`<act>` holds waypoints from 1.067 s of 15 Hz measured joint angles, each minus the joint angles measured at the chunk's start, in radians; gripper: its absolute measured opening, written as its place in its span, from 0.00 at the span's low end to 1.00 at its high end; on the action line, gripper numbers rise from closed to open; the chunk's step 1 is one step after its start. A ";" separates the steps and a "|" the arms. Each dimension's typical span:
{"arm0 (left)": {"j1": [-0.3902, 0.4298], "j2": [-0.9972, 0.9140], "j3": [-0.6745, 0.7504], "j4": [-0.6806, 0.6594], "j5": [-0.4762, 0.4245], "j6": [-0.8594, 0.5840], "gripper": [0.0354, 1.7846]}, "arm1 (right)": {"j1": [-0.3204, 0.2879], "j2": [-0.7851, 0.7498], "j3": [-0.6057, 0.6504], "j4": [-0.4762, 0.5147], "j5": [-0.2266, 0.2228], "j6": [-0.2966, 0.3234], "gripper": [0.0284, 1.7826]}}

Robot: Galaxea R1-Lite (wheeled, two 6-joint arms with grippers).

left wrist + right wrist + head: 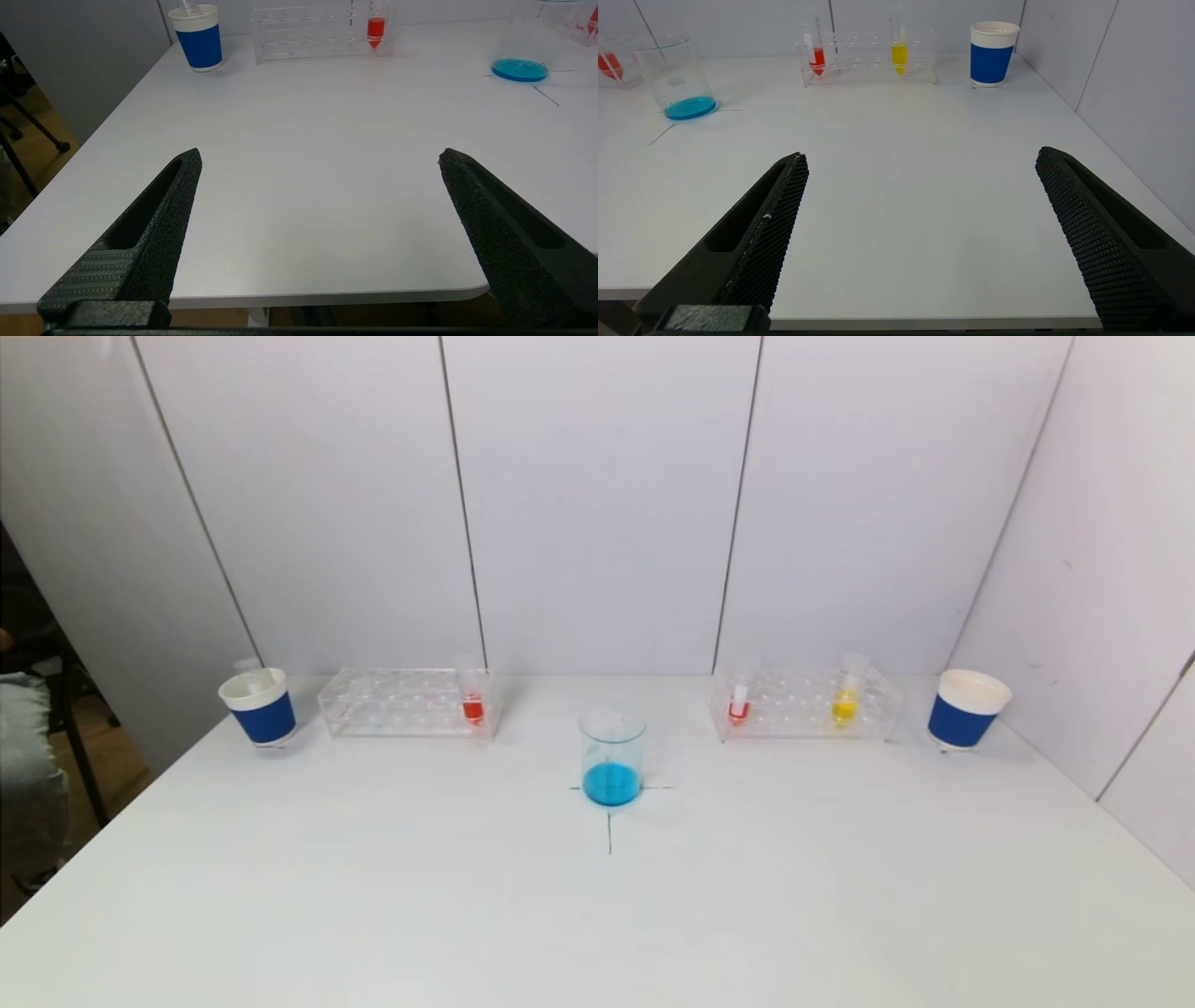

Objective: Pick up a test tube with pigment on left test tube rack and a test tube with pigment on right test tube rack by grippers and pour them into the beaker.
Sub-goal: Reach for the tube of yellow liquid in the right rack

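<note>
A clear beaker (612, 754) with blue liquid stands at the table's middle; it also shows in the left wrist view (519, 69) and the right wrist view (677, 79). The left clear rack (406, 702) holds a red tube (473, 707), which also shows in the left wrist view (375, 31). The right rack (805, 705) holds a red tube (738, 705) and a yellow tube (845, 702), both also in the right wrist view, red (816, 58) and yellow (899, 56). My left gripper (320, 156) and right gripper (920, 156) are open and empty over the table's near edge, out of the head view.
A blue-and-white paper cup (259, 707) with an empty tube in it stands left of the left rack. Another cup (966, 709) stands right of the right rack. White wall panels close the back and right. A black cross (610, 821) marks the table under the beaker.
</note>
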 joint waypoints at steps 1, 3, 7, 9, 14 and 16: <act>0.000 0.000 0.000 0.000 0.000 0.000 0.99 | 0.000 0.000 0.000 0.000 0.002 -0.003 0.99; 0.000 0.000 0.000 0.000 0.000 0.000 0.99 | 0.000 0.000 0.000 0.000 0.004 -0.004 0.99; 0.000 0.000 0.000 0.000 0.000 0.000 0.99 | 0.000 0.000 0.000 -0.001 0.000 0.000 0.99; 0.000 0.000 0.000 0.000 0.000 0.000 0.99 | 0.000 0.000 0.000 -0.001 0.000 0.002 0.99; 0.000 0.000 0.000 0.000 0.000 0.000 0.99 | 0.000 0.000 0.000 -0.001 0.007 -0.013 0.99; 0.000 0.000 0.000 0.000 0.000 0.000 0.99 | 0.000 0.000 0.000 -0.011 0.008 -0.019 0.99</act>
